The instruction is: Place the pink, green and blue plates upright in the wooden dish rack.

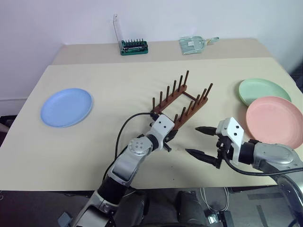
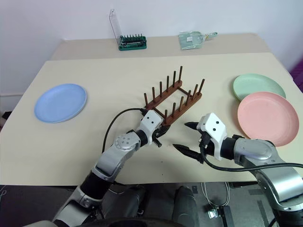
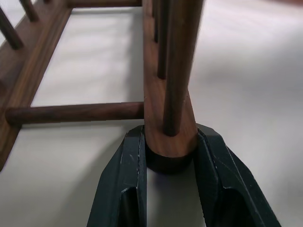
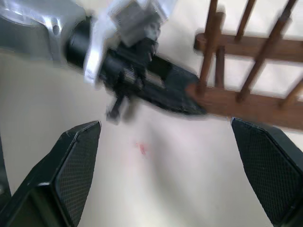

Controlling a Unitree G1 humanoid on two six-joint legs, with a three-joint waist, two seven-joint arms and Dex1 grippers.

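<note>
Where the near end of one base rail of the wooden dish rack (image 3: 168, 127) sits between its two black fingers, the left gripper (image 3: 169, 156) is closed on that rail end, both fingers pressing the wood at either side below the nearest upright peg. Seen from the head, this gripper (image 1: 171, 136) meets the rack (image 1: 182, 101) at its near corner, and the rack stands on the beige table (image 1: 118, 85) near the middle, running diagonally away toward the far right, its pegs upright.

Just to the right, the right gripper (image 1: 200, 141) hovers above the table with its fingers spread wide and nothing between them, pointing toward the left gripper and the rack's near end.

None of the plates is in the rack. The blue plate (image 1: 66, 107) lies flat well to the left. The pink plate (image 1: 274, 121) lies flat at the right edge of the table, and the green plate (image 1: 262, 90) lies just behind it, their rims overlapping or touching.

At the far edge stand a green bit case (image 1: 134, 46) and a clear plastic bag (image 1: 194, 44).
</note>
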